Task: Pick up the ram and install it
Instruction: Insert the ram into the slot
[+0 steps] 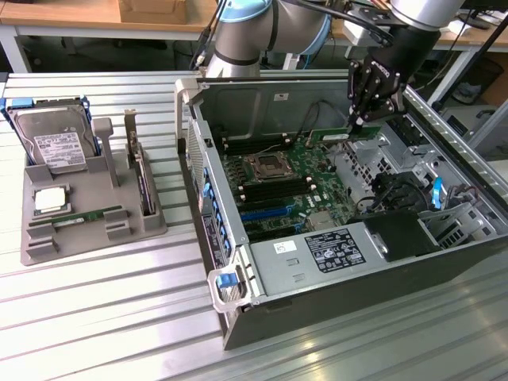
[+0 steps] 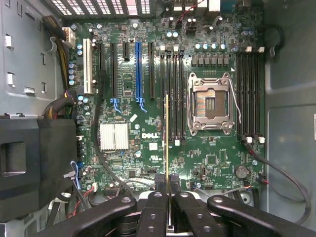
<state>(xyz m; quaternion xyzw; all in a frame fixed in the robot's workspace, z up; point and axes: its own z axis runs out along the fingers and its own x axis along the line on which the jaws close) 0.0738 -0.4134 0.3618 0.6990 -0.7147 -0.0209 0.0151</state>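
The gripper (image 1: 359, 121) hangs inside the open computer case (image 1: 238, 103), clenched on the ram (image 1: 333, 135), which reaches from it toward the exterior view's left. In the wrist view the ram (image 2: 167, 138) shows edge-on as a thin line running out from between the fingertips, above the motherboard (image 2: 217, 163). Its long axis lies parallel to the black memory slots (image 2: 175, 89) beside the empty processor socket (image 2: 211, 103). It seems to sit over that bank, not yet seated. A matching stick (image 1: 87, 216) lies in the grey tray (image 1: 48, 246) on the bench (image 1: 119, 317).

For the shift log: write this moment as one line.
gripper: shut on ram | ram: edge-on above motherboard, along memory slots beside processor socket | spare ram stick: on grey tray
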